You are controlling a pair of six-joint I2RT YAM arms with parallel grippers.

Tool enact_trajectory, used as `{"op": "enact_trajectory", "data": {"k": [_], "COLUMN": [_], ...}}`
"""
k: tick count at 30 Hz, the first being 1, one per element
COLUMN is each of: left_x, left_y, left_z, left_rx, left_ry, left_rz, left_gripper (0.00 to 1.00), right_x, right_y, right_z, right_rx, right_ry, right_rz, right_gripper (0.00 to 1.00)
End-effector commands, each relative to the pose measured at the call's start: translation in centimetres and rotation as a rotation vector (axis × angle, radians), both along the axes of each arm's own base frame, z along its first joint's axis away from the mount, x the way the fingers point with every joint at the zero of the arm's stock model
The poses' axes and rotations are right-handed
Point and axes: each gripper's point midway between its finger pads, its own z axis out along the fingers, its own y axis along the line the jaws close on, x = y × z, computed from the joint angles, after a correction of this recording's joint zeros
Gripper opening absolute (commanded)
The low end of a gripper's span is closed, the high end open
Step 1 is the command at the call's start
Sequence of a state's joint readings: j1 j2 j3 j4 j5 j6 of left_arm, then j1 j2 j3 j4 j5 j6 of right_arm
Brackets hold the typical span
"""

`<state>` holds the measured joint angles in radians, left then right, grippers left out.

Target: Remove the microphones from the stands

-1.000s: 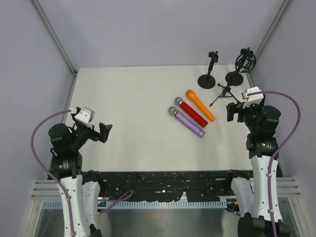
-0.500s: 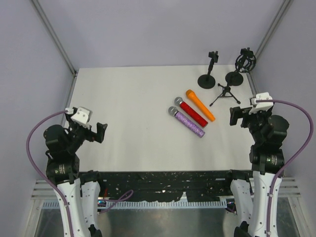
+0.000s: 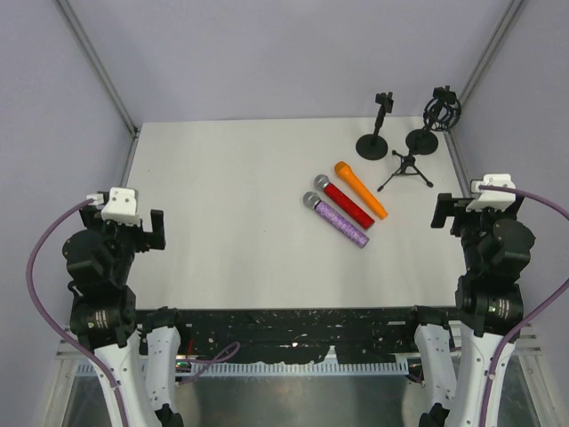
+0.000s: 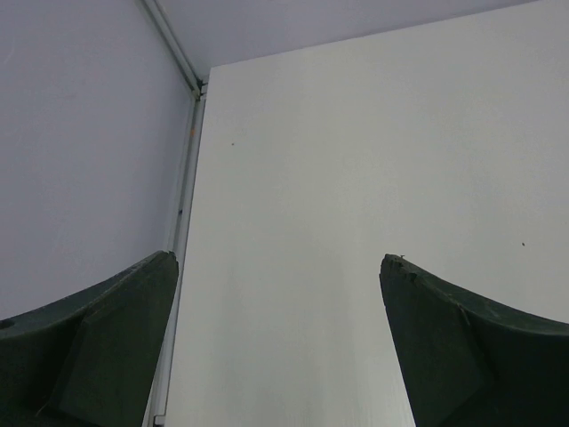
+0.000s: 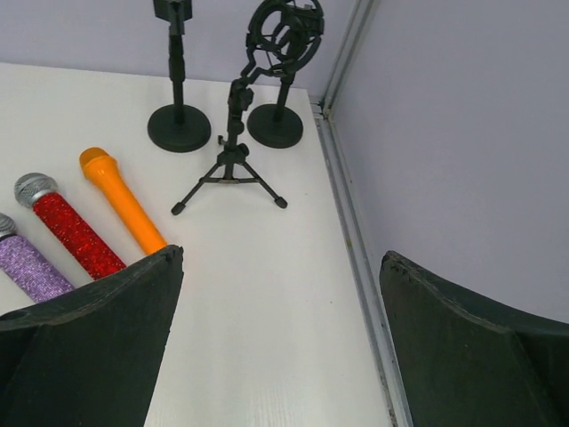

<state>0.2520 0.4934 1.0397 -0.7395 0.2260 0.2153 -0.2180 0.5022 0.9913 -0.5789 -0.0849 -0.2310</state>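
- Currently I am looking at a plain white matte tabletop point(image 3: 231, 205), boxed in by pale lilac-grey walls point(image 3: 267, 53), with silver metal frame posts point(image 3: 98, 67) rising from its far corners.
- Three handheld microphones lie flat on it, side by side and slanted, a little right of the tabletop's centre, heads toward the far left.
- One is the orange microphone point(image 3: 362, 189), smooth and one colour from head to tail. It lies farthest back of the three.
- Beside it is the red microphone point(image 3: 345, 204), with a glittery body and a silver mesh head. It lies between the other two.
- The purple microphone point(image 3: 338, 221) is glittery too, with a silver mesh head, and lies closest to the near edge.
- All three stands are black and grouped at the far right corner.
- Closest to the microphones but apart from them is a small tripod stand point(image 3: 405, 171).
- Behind it are a round-based clip stand point(image 3: 373, 142) and a round-based shock-mount stand point(image 3: 423, 140) with a ring cage on top.
- My left end effector point(image 4: 277, 260) is released, fingers spread wide with nothing between them, by the near left edge.
- My right end effector point(image 5: 283, 253) is likewise spread and empty, by the near right edge and looking toward the stands.
- Purple cables point(image 3: 40, 258) loop from both arms.
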Motion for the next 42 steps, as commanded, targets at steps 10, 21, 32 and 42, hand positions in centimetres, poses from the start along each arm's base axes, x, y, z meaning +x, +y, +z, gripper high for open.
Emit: {"op": "enact_trajectory", "data": {"k": [10,21,32,42], "left_x": [-4.4,-5.4,-5.6,-5.6], "left_y": [-1.3,-3.3,-4.8,-5.0], "left_z": [4.1,6.0,6.0,5.8], "left_rx": [-0.023,-0.033,-0.036,-0.042], "left_ry": [-0.01,-0.028,-0.001,0.013], "left_rz": [0.002,-0.099,-0.187,-0.199], "left_gripper": [1.0,1.0,0.99,1.0], "right_x": [-4.7,-7.0,-8.3,-8.6], "right_y": [-0.6,3.0,4.3,4.5], "right_z": [8.2,10.5,11.8,12.7], "right_rx": [0.007,0.033,0.04,0.05], "right_ry": [-0.15,-0.154,-0.154,-0.169], "right_rz": [-0.102,0.066,0.122,0.123], "right_gripper": [0.95,0.95,0.95,0.95]}}
